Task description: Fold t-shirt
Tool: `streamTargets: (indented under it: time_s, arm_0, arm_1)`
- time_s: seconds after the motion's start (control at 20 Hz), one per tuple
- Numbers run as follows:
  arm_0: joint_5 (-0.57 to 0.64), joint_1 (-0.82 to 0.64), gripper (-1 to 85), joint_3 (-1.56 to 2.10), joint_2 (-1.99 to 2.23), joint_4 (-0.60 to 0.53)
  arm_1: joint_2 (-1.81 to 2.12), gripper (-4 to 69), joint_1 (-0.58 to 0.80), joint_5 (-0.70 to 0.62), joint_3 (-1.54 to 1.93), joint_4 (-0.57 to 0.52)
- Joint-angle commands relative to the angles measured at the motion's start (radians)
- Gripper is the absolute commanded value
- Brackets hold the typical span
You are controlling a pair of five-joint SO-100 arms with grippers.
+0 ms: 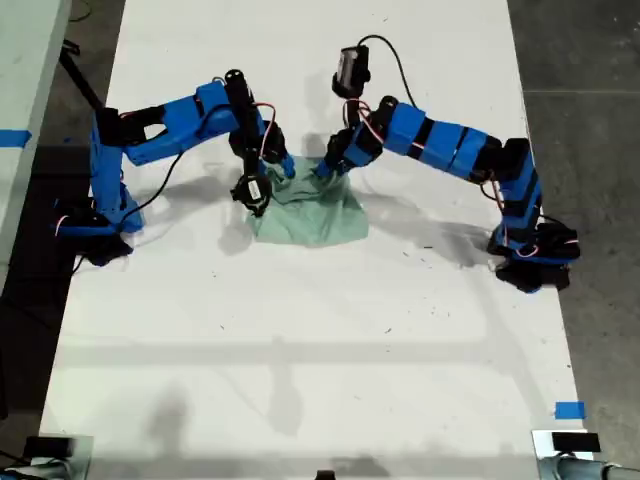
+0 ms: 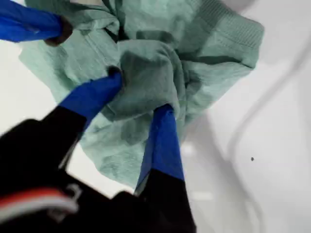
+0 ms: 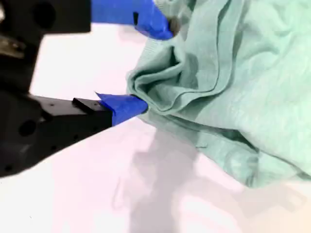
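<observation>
The t-shirt [image 1: 310, 212] is lying bunched and crumpled on the white table [image 1: 320, 340] between both arms, no neat fold showing. The first gripper [image 2: 141, 97] is clamping a wad of fabric; the second gripper [image 3: 148, 63] is pinching its edge

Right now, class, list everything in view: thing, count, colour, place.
table: one, white, under everything.
t-shirt: one, mint green, bunched mid-table between the arms.
tape: two pieces, blue, one at the exterior view's lower right, one at its left edge.
floor: grey, beside the table.
arms: two, blue, one at each side of the exterior view, the other here.
my first gripper: blue fingers, shut on the t-shirt.
my second gripper: blue fingers, at a t-shirt fold; grip unclear.
</observation>
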Motion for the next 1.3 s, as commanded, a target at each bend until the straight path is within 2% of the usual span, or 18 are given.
streamTargets:
  time_s: [0.0,0.2,0.3,0.45,0.6,0.65,0.75,0.95,1.05,1.15,1.25]
  arm_0:
    - [0.017,-0.060,33.0,-0.054,0.089,0.037]
    - [0.051,-0.163,33.2,0.021,0.272,0.075]
    - [0.064,-0.210,32.7,0.100,0.367,0.075]
    - [0.069,-0.239,32.2,0.311,0.543,0.015]
    - [0.044,-0.210,30.3,0.657,0.787,-0.129]
    - [0.023,-0.192,29.4,0.785,0.877,-0.186]
    - [-0.031,-0.140,27.5,1.031,1.052,-0.291]
    - [-0.179,-0.034,14.0,1.500,1.411,-0.491]
    - [-0.256,0.028,10.8,1.690,1.589,-0.546]
    - [-0.318,0.064,8.5,1.832,1.738,-0.555]
    - [-0.350,0.087,3.3,1.942,1.881,-0.548]
  arm_1:
    - [0.077,32.1,0.072,-0.026,-0.046,0.083]
    - [0.242,27.3,0.195,-0.055,0.000,0.222]
    - [0.367,26.0,0.252,-0.072,0.081,0.256]
    - [0.611,23.6,0.318,-0.081,0.319,0.252]
    - [0.950,20.4,0.351,-0.052,0.690,0.156]
    - [1.066,17.4,0.348,-0.028,0.818,0.123]
    - [1.266,16.9,0.324,0.038,1.028,0.101]
    - [1.598,10.7,0.212,0.229,1.408,0.029]
    - [1.790,7.9,0.149,0.322,1.589,-0.018]
    - [1.944,-1.2,0.072,0.374,1.698,-0.060]
    - [1.974,-1.1,0.021,0.387,1.713,-0.110]
